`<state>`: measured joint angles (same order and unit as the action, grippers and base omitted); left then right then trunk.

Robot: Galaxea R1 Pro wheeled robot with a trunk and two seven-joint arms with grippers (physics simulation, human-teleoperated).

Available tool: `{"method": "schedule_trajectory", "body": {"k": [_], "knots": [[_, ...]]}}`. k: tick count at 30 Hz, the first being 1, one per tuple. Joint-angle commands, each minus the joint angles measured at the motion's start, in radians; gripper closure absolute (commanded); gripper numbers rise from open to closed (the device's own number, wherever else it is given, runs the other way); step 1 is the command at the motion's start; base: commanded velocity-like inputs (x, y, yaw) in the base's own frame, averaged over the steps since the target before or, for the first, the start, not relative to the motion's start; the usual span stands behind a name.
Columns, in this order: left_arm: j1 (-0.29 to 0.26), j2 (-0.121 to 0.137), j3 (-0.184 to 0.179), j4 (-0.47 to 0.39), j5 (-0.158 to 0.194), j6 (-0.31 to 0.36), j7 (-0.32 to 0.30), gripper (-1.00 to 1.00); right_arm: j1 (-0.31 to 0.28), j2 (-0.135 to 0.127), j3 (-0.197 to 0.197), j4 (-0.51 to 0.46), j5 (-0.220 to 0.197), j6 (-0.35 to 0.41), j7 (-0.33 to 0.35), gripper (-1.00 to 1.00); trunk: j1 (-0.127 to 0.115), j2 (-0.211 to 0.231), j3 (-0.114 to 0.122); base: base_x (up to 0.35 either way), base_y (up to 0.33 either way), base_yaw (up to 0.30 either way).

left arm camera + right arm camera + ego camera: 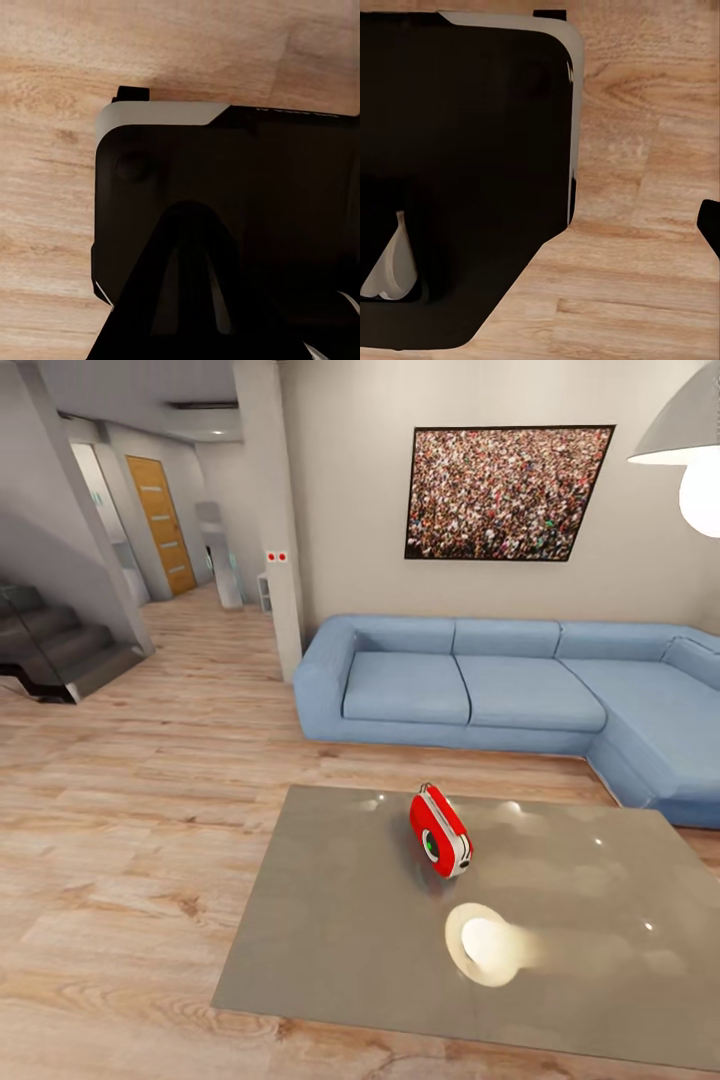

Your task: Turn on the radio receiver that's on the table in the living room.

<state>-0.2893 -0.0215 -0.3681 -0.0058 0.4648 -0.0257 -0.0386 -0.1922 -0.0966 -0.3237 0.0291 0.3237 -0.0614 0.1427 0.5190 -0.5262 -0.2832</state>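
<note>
Standing in the living room, facing the table (330,950), low and glossy grey, on pale plank floor (130,810). Radio (439,830) upright near the middle of the top, towards the far edge, red with white trim, dial turned towards the near left corner, thin handle on its upper side. Bright patch of lamp reflection (487,945) on the top just in front of it, not touching. Blue sofa (500,685) beyond the table, crowd picture (505,493) on the wall above, hanging lamp (690,440) at the upper right. Staircase (55,640) and a hallway with a wooden door (162,525) off to the left.

From the left wrist, dark robot body with a pale edge (161,115) over the planks; from the right wrist, much the same dark bulk (465,165) above the floor. Fingers not clearly made out in either, so cannot tell whether the hands stand wide or narrow; nothing seen held.

Probably at the approach stage, not yet within reach. Risks from here:

- Rolling too close and bumping the low table edge, jolting the light radio over.
- Reaching from this side and pushing the small body along the slick top instead of pressing the switch.
- Misjudging the dial's angle, since the face points aside.
- Mistaking the glare for an object.
</note>
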Motion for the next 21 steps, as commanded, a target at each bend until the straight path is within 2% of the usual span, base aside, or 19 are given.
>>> {"method": "schedule_trajectory", "body": {"k": [1, 21], "knots": [[0.000, 0.000, 0.000, 0.000, 0.000, 0.000, -0.001, 1.00, 0.000, 0.000, 0.000, 0.000, 0.000, 0.000, 0.000, -1.00, 0.000, 0.000, 0.002, 0.000, 0.000, 0.000], [0.000, 0.000, 0.000, 0.000, 0.000, 0.001, 0.000, 1.00, 0.000, 0.000, 0.000, 0.000, 0.000, 0.000, 0.000, -1.00, 0.000, 0.000, 0.033, 0.000, 0.000, 0.000]]}}
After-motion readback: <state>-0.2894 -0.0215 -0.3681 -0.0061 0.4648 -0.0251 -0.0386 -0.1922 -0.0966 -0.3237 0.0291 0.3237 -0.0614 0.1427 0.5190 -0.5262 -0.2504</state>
